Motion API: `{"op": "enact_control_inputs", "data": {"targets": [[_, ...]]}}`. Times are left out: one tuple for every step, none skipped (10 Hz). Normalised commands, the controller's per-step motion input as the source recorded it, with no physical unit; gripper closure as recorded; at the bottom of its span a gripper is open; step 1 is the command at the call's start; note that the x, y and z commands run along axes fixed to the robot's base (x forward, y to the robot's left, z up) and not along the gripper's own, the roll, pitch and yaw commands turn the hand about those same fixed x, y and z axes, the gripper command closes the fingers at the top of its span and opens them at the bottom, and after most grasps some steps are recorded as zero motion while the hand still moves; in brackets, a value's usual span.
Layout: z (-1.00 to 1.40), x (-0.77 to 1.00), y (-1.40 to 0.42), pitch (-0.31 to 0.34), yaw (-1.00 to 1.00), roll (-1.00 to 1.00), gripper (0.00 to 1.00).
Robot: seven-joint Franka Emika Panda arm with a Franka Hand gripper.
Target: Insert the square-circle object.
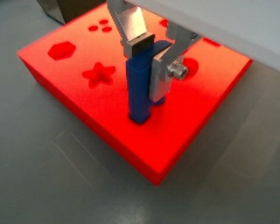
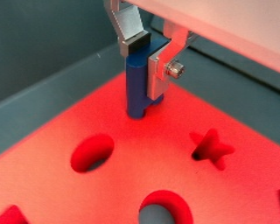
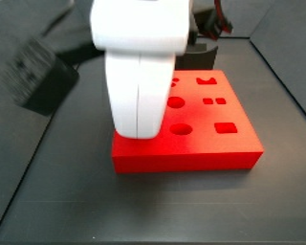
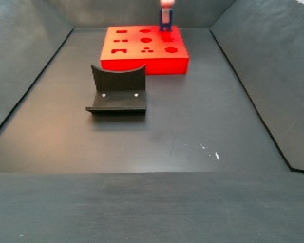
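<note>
While your gripper clamps the blue bar upright on the red block, misalignment with a hole could jam it.

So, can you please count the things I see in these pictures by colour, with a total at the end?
Red: 1, the block with shaped holes.
Blue: 1, the slim bar, held upright between the fingers of the gripper over the block's top.
Dark grey: 1, the fixture on the floor in front of the block.
Total: 3.
</note>
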Motion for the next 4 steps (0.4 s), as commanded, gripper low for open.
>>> {"op": "enact_control_inputs", "data": {"targets": [[-0.58,0.00,0.19,0.226,-0.16,0.10,1.00],[-0.62,0.00,0.11,0.211,-0.17,0.09,1.00],[0.00,0.00,0.01,0.000,0.00,-0.01,1.00],[0.00,0.00,0.00,0.000,0.00,0.00,1.00]]}}
